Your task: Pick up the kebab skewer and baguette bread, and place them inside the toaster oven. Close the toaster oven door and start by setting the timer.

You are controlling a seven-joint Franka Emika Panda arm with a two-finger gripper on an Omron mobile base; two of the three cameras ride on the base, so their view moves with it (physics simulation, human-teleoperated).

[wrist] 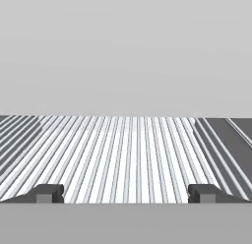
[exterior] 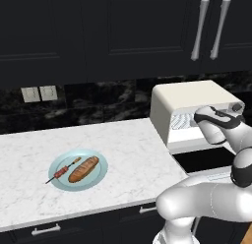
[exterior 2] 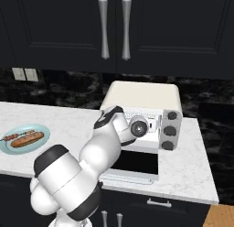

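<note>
Altogether: one plate, one kebab skewer, one baguette bread, one toaster oven, two wall outlets, two upper cabinet handles
Plate (exterior: 101,176): pale blue, round, on the white marble counter (exterior: 123,144) well left of the oven; it carries both foods
Kebab skewer (exterior: 64,170): lies on the plate's left part, just beside the bread; its thin stick pokes out over the rim
Baguette bread (exterior: 83,169): lies slantwise on the plate, right of the skewer
Toaster oven (exterior 2: 141,95): cream-white box at the back of the counter; three dark knobs on its right face in the right base view
Toaster oven door (exterior 2: 137,164): folded down flat toward the robot, dark glass facing up
Oven contents: a wire rack (wrist: 128,154) with nothing lying on the part seen by the hand camera
Gripper (wrist: 126,193): released, fingers spread wide with nothing between them, reaching into the oven just over the rack
Wall outlets (exterior: 39,94): side by side on the dark backsplash, left
Upper cabinet handles (exterior: 210,27): two pale bars on the dark upper doors
</note>
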